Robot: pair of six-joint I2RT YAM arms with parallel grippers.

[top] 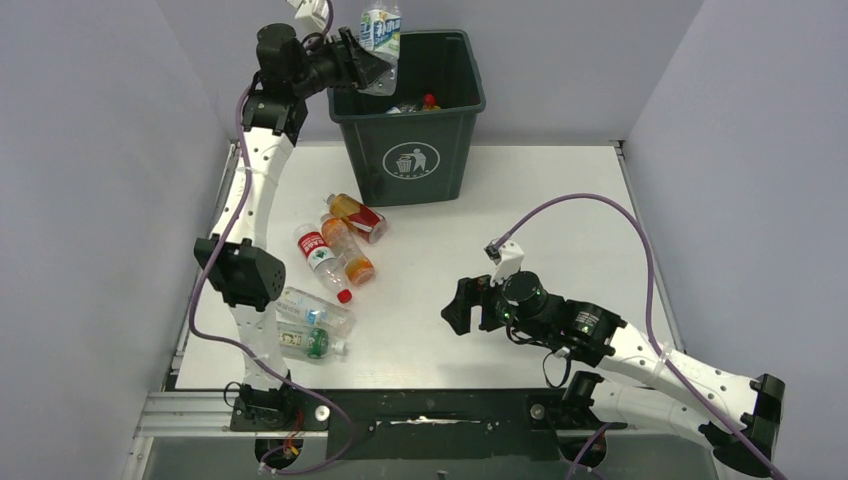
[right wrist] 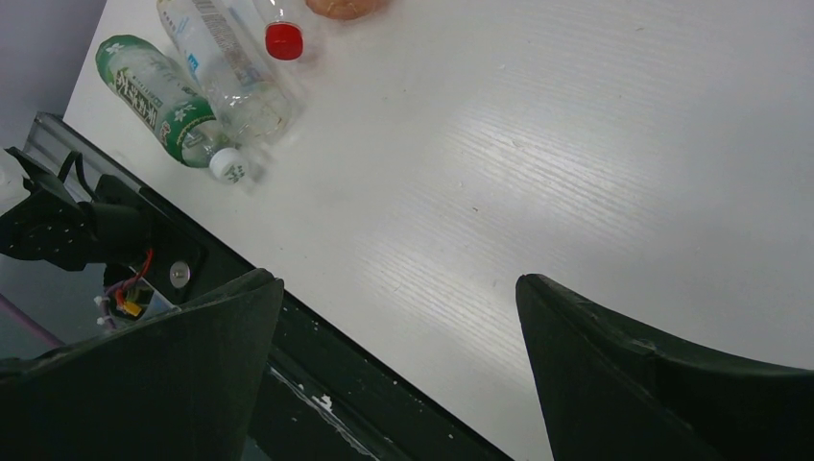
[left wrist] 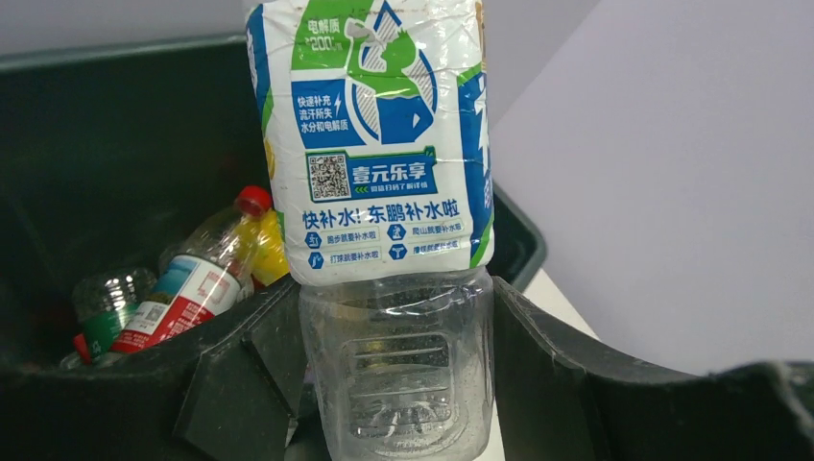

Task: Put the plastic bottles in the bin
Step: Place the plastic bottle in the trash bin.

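My left gripper (top: 368, 66) is opening around a clear bottle with a blue, green and white label (top: 381, 38), which is upright over the left rim of the dark green bin (top: 412, 158). In the left wrist view the bottle (left wrist: 384, 192) fills the middle between my fingers (left wrist: 240, 384), with several bottles (left wrist: 192, 279) lying inside the bin (left wrist: 106, 125) behind it. My right gripper (top: 462, 306) is open and empty, low over the table right of the loose bottles. Several bottles lie on the table left of centre: orange ones (top: 352, 248), a red-label one (top: 320, 258), a clear one (top: 315, 310) and a green-label one (top: 312, 342).
The green-label bottle (right wrist: 168, 101) and a red cap (right wrist: 284, 40) show in the right wrist view near the table's front edge (right wrist: 317, 327). Grey walls close in both sides and the back. The black front rail (top: 430, 410) holds the arm bases.
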